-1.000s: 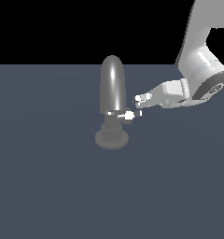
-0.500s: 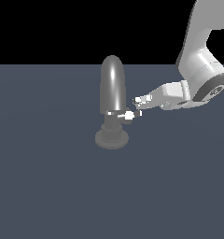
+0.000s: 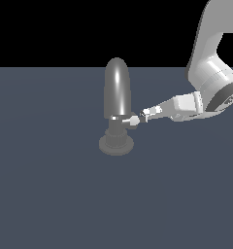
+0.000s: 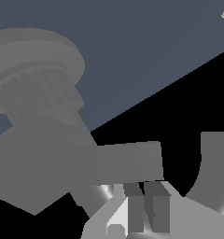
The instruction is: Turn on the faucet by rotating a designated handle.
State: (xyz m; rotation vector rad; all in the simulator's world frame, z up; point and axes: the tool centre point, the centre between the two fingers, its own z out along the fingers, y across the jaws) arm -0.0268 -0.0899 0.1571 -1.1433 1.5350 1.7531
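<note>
Since a second ago, my gripper (image 3: 143, 115) has edged closer to the handle (image 3: 127, 119), beside its white tip on the faucet (image 3: 117, 97); finger spacing I cannot tell.

Faucet (image 3: 117, 92): glossy grey, ribbed disc base. Handle (image 3: 129, 120): grey, white tip. Hand (image 3: 143, 115): white, dark patches. Worktop (image 3: 50, 194): flat slate blue.
</note>
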